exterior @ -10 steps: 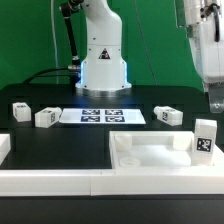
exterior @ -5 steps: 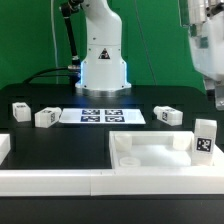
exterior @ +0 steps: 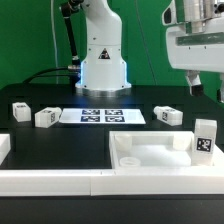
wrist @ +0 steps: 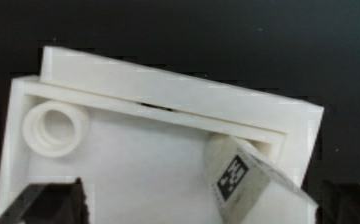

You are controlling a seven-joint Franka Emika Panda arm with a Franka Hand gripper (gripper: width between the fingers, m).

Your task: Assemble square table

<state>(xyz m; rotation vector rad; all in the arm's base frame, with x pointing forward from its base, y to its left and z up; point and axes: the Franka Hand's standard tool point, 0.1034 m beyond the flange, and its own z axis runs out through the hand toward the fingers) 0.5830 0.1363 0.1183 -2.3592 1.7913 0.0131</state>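
My gripper [exterior: 206,86] hangs high above the table top [exterior: 150,155], fingers apart, holding nothing (one leg [exterior: 204,138] stands upright at its corner).

Bright, even light from above, soft shadows on the black table [exterior: 60,140]; wrist view blurry and grainy.

A robotics lab: green backdrop [exterior: 25,40], black table [exterior: 60,145], marker board [exterior: 102,116], fixed robot arm [exterior: 103,55].
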